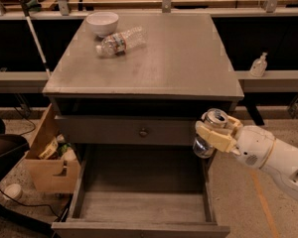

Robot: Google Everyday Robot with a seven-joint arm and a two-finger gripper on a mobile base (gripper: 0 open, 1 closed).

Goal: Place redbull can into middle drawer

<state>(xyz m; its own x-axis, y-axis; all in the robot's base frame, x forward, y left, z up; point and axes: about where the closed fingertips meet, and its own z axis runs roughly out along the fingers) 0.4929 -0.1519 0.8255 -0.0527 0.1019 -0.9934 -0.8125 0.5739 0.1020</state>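
My gripper point(216, 132) is shut on the redbull can point(214, 118), whose shiny silver top shows above the cream fingers and whose silvery lower end shows below them. It holds the can upright in the air just off the cabinet's front right corner, below the cabinet top and level with the closed drawer front. The middle drawer point(139, 207) is pulled out below and to the left, its grey plank floor bare. The can hangs over the drawer's right wall.
A white bowl point(102, 23) and a clear water bottle point(120, 41) lying on its side are on the cabinet top point(164, 58). A closed drawer front with a knob point(143, 131) sits above the open drawer. A cardboard box point(49, 157) stands left of the cabinet. A sanitizer bottle point(259, 65) is on the right ledge.
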